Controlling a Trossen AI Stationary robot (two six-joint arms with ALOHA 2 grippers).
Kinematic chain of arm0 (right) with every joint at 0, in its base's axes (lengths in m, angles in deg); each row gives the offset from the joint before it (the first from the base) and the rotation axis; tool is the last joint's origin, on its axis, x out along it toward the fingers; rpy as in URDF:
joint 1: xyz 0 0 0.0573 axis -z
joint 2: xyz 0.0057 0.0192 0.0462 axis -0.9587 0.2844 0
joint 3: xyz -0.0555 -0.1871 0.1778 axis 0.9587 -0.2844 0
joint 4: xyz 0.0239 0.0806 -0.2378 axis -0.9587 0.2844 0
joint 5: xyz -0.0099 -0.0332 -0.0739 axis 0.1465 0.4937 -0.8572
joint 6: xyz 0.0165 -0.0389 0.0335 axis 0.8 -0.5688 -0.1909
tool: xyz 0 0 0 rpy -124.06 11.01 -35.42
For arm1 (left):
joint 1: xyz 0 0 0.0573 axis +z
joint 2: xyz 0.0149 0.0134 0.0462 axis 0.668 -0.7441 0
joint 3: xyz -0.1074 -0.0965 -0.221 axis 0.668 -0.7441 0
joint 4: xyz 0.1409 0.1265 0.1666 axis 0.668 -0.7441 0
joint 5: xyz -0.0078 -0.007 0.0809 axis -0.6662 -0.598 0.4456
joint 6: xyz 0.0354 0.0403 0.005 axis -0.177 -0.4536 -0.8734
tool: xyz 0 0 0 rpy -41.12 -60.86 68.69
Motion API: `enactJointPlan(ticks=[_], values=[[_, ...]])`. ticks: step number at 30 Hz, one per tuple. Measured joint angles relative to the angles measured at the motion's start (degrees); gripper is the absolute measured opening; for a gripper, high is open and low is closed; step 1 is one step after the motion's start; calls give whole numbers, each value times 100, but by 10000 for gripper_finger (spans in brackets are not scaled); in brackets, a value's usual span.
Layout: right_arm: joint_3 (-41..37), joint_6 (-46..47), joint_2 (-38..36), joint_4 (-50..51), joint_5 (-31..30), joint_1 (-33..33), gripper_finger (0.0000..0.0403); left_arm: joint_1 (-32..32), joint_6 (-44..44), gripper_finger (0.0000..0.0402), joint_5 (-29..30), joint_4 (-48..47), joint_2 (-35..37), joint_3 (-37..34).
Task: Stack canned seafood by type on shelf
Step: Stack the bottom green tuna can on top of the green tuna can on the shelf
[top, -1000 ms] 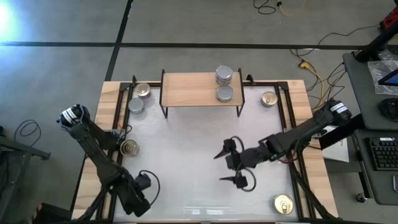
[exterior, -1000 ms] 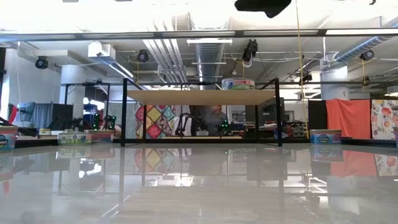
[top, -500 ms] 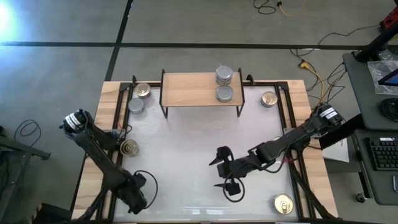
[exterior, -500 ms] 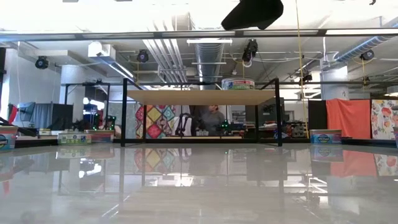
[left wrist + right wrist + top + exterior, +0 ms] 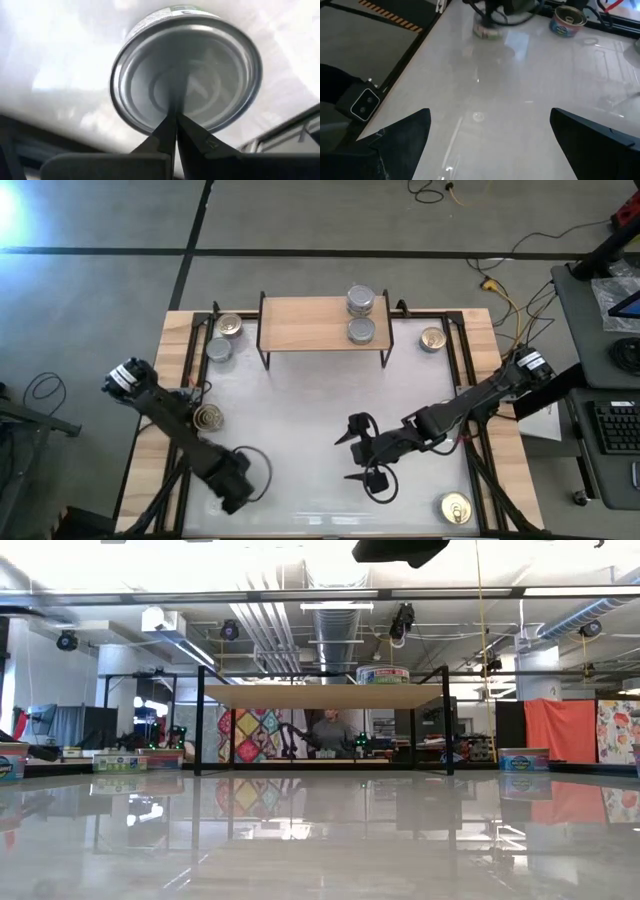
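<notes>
A silver-lidded tin (image 5: pixel 210 60) stands on the white table at the near left; the right wrist view also shows this tin (image 5: pixel 486 31). My left gripper (image 5: pixel 176 107) points steeply down over its lid, fingers shut; in the high view the left gripper (image 5: pixel 237 483) hides the tin. My right gripper (image 5: pixel 350 457) hovers open over the table's middle, holding nothing. The shelf (image 5: pixel 310 325) at the far side carries two silver tins (image 5: pixel 361 330) at its right end. Gold-lidded tins (image 5: pixel 209 417) lie scattered on the table. My left gripper's shut fingertips stand over the silver tin's lid (image 5: pixel 175 85) near its rim, coming from above. Whether they touch the lid, I cannot tell. The tin stands flat on the table.
Two tins (image 5: pixel 224 338) sit left of the shelf, one gold tin (image 5: pixel 432 338) right of it, another (image 5: pixel 455 508) at the near right corner. The table's wooden rim (image 5: pixel 150 440) and black frame bars run along both sides. The white surface between the arms is bare.
My left gripper has come down and moved toward the table's middle, tipping more steeply downward, fingers still shut. My right gripper has shifted a little toward the table's left and near edge, still open.
</notes>
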Motion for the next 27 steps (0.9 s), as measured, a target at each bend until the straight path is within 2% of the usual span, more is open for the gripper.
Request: enactJointPlan(ticks=[3, 8, 11, 14, 18, 22, 27], values=[[0, -2, 2, 3, -1, 9, 400, 478, -858, 0, 789, 131, -6, 118], [-10, -4, 4, 10, -1, 9, 400, 1203, -2443, 0, 2472, 649, -73, 460], [-52, -2, 4, 7, -1, 10, 400, 1365, -3127, 0, 3027, 702, -42, 845], [-205, 4, 4, 1, -1, 31, 400, 1280, -3461, 0, 3292, 306, -27, 1194], [-492, 65, 7, 32, -9, 189, 400, 1090, -3269, 0, 3639, -193, 1, 1369], [-925, 97, 7, -340, -11, 486, 400, 1054, -3019, 0, 3833, 309, 1, 935], [-1819, 127, 7, -1728, -348, 640, 400, 1070, -3070, 0, 3868, 1187, 1, 162]])
